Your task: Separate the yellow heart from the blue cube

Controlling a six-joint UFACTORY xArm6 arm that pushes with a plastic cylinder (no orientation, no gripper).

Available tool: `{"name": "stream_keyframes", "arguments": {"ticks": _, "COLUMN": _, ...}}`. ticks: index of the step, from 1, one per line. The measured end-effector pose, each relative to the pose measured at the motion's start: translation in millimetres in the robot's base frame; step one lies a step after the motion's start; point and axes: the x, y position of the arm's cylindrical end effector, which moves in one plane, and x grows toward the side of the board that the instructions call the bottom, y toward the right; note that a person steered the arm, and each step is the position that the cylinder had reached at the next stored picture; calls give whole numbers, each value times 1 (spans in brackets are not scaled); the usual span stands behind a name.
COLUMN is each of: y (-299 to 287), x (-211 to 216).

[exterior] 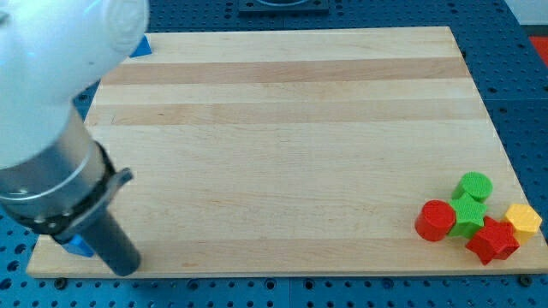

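Observation:
My tip (pixel 126 265) rests at the view's bottom left, near the board's lower edge. A blue block (pixel 79 245) sits just left of the rod, mostly hidden by it, so I cannot make out its shape. A yellow block (pixel 523 220), its shape also unclear, lies at the far bottom right, touching a red star (pixel 492 240). The whole width of the board lies between the tip and the yellow block.
Clustered beside the yellow block are a red cylinder (pixel 436 220), a green star (pixel 467 214) and a green cylinder (pixel 473 186). Another blue piece (pixel 141 47) peeks from behind the arm at the top left. The arm's large white body (pixel 51 77) covers the wooden board's (pixel 282 128) left side.

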Motion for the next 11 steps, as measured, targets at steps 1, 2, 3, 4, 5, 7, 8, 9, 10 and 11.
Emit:
{"name": "stream_keyframes", "arguments": {"ticks": 1, "y": -32, "x": 0}}
{"name": "stream_keyframes", "arguments": {"ticks": 2, "y": -51, "x": 0}}
{"name": "stream_keyframes", "arguments": {"ticks": 3, "y": -59, "x": 0}}
{"name": "stream_keyframes", "arguments": {"ticks": 4, "y": -63, "x": -4}}
{"name": "stream_keyframes", "arguments": {"ticks": 5, "y": -63, "x": -19}}
{"name": "stream_keyframes", "arguments": {"ticks": 7, "y": -74, "x": -67}}
{"name": "stream_keyframes", "arguments": {"ticks": 8, "y": -74, "x": -81}}
{"name": "stream_keyframes", "arguments": {"ticks": 9, "y": -74, "x": -94}}
{"name": "stream_keyframes", "arguments": {"ticks": 10, "y": -61, "x": -94}}
{"name": "stream_keyframes", "arguments": {"ticks": 11, "y": -53, "x": -103}}
